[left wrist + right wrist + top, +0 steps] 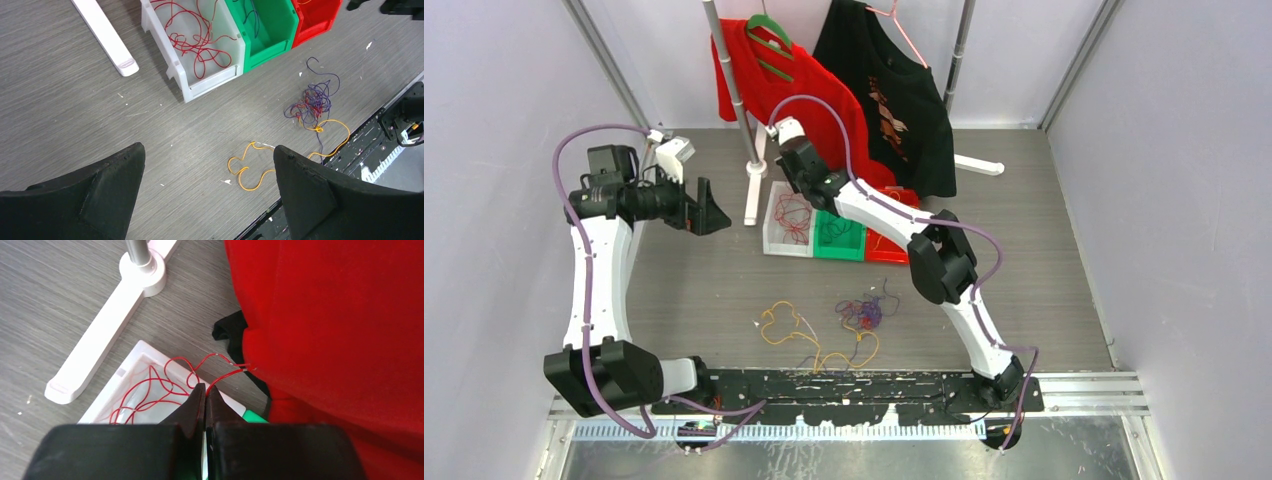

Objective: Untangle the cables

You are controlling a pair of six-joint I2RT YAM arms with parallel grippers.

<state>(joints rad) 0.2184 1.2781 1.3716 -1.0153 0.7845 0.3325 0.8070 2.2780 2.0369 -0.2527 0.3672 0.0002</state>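
Right wrist: red cables vanish between closed fingers.

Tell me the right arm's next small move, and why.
Probably open the right pincer: it is shut on a red cable above the white bin, where other red strands lie, so releasing should drop it in with them.
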